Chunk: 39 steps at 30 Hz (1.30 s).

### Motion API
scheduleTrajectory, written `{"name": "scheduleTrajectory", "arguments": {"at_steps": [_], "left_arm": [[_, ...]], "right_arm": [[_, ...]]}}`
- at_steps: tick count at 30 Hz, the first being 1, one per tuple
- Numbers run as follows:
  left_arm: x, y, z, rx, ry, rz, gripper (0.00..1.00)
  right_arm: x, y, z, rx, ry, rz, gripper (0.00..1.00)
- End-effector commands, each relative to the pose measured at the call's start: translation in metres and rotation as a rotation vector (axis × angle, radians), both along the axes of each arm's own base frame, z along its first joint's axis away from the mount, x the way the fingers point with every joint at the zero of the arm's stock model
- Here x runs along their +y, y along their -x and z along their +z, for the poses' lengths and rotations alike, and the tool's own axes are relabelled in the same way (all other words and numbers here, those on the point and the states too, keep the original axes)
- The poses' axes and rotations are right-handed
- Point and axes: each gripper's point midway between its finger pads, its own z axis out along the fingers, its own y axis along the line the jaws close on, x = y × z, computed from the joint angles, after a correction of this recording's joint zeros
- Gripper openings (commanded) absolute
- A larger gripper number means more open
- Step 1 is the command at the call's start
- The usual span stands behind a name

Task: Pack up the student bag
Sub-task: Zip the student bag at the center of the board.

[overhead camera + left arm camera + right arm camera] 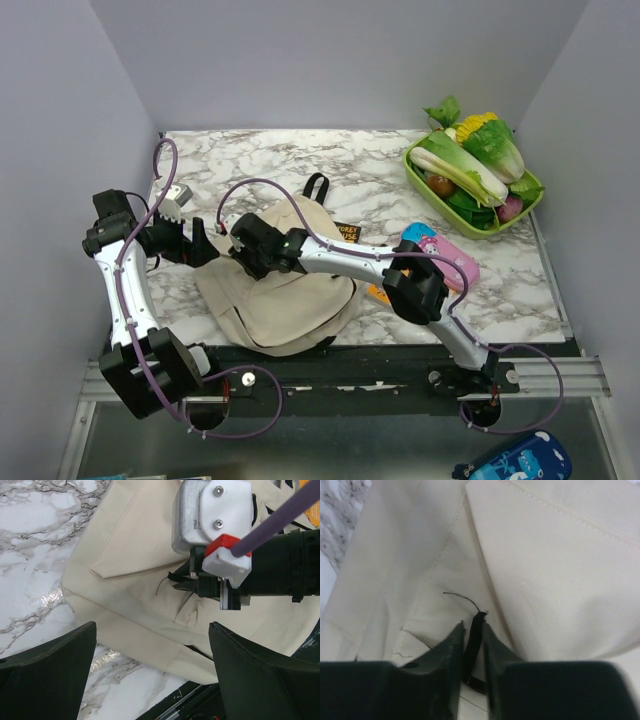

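Cream-beige fabric backpack (290,300) lies flat on the white-and-grey marble table (300,160), left of centre. Its near hem reaches the table's front edge, where a dark rail shows in the left wrist view. A black loop of strap pokes out at its far side.

The right gripper (472,630) reaches across from the right and rests on the bag's upper left part. Its fingers are closed narrowly on a thin black tab (476,622) sewn beside a seam. It is possibly a zip pull, but the close view is too soft to be sure.

The left gripper (152,630) hovers just left of it with its fingers (50,675) spread wide, holding nothing. Bare marble lies below and to its left.

Open tabletop runs behind the bag to the back wall. A pink-and-blue oblong pencil case (445,255) lies right of the bag, near the right arm. A green plastic tray (420,175) of toy vegetables fills the far right corner, well apart.
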Motion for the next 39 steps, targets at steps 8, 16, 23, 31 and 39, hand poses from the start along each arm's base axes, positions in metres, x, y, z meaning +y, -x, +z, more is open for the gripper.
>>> {"name": "scheduleTrajectory", "arguments": {"at_steps": [8, 16, 23, 31, 39], "left_arm": [[0.002, 0.002, -0.01, -0.017, -0.032, -0.023, 0.99], [-0.029, 0.01, -0.031, -0.015, -0.089, -0.185, 0.99], [-0.058, 0.017, -0.051, 0.003, -0.104, -0.313, 0.99], [-0.081, 0.021, -0.07, -0.012, -0.098, -0.464, 0.84], [-0.089, 0.019, -0.07, -0.089, -0.105, -0.56, 0.82]], "right_arm": [[-0.007, 0.002, 0.046, -0.04, -0.076, -0.06, 0.01], [-0.024, -0.004, 0.086, -0.058, -0.254, -0.22, 0.01], [-0.029, -0.009, 0.084, -0.034, -0.288, -0.271, 0.01], [-0.046, -0.027, 0.073, 0.001, -0.291, -0.372, 0.01], [-0.061, -0.039, 0.073, 0.073, -0.348, -0.43, 0.01]]}}
